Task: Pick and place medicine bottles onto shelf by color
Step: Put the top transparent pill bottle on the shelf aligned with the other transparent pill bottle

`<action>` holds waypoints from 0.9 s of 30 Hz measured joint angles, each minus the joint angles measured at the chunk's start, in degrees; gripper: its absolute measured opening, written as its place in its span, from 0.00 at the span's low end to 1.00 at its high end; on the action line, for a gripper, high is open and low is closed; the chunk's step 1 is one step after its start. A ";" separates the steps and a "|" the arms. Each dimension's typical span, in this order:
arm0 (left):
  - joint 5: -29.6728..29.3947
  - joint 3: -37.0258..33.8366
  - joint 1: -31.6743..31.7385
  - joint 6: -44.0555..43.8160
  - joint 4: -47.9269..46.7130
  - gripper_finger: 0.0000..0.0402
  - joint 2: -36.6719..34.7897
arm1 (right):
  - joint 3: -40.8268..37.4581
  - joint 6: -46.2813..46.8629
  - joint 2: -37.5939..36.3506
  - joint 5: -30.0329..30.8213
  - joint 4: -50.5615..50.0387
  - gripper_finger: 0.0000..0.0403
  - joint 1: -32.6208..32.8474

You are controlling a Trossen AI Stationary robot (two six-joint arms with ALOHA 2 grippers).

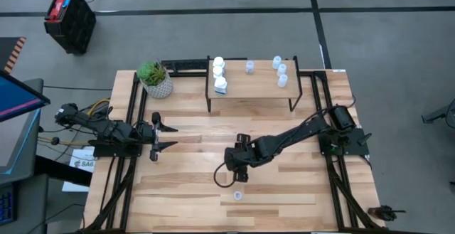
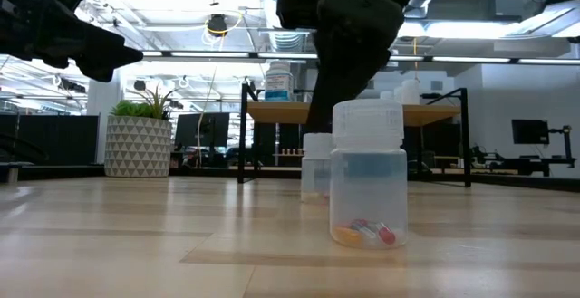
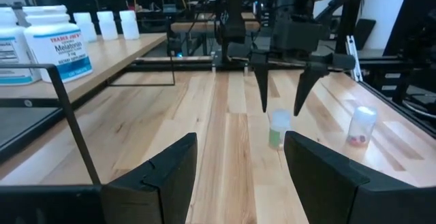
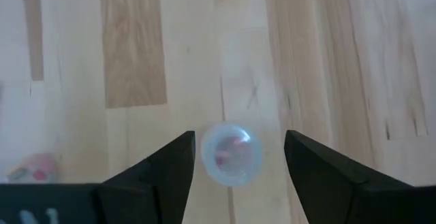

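My right gripper is open and points down over a small translucent bottle that stands upright on the table. Its fingers stand on either side of the bottle's cap without touching it, as the left wrist view shows. A second translucent bottle with red and orange pills stands nearer the table's near edge. The shelf at the far side carries three white bottles on its left and several translucent ones on its right. My left gripper is open and empty at the table's left.
A white patterned plant pot stands at the far left, beside the shelf. The shelf's black legs stand on the table's far half. Bare planks lie between the two arms and toward the near edge.
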 joint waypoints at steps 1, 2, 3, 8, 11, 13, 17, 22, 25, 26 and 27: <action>0.06 0.00 0.00 0.00 -0.02 0.52 0.02 | 0.00 -0.01 0.00 -0.08 -0.11 0.62 0.00; 0.06 0.00 0.00 0.00 -0.02 0.52 0.00 | 0.00 -0.01 0.00 -0.28 -0.10 0.62 0.00; 0.06 0.00 0.00 0.00 -0.02 0.52 -0.02 | 0.00 0.02 0.00 -0.64 -0.10 0.62 0.00; 0.04 0.00 0.00 0.00 -0.01 0.52 -0.02 | 0.00 0.01 0.00 -1.40 -0.32 0.62 0.00; 0.05 0.00 0.00 0.00 -0.01 0.52 -0.02 | 0.01 0.01 0.52 -1.40 -0.40 0.62 0.00; 0.04 0.00 0.00 0.00 -0.02 0.52 -0.02 | 0.00 0.01 1.26 -1.43 -0.54 0.62 0.00; 0.04 0.00 0.00 0.00 -0.02 0.52 -0.02 | 0.11 0.02 1.97 -1.44 0.76 0.62 0.00; 0.05 0.00 0.00 0.00 -0.01 0.52 -0.02 | 0.02 0.02 2.05 -1.40 1.00 0.62 0.00; 0.06 0.00 0.00 0.00 -0.02 0.52 -0.02 | 0.00 0.02 2.08 -1.40 0.84 0.62 0.00; 0.04 0.00 0.00 0.00 -0.01 0.52 -0.02 | 0.00 0.04 2.08 -1.42 0.89 0.62 0.00; 0.04 0.00 0.00 0.00 -0.02 0.52 -0.02 | 0.00 0.04 2.08 -1.42 0.85 0.62 0.02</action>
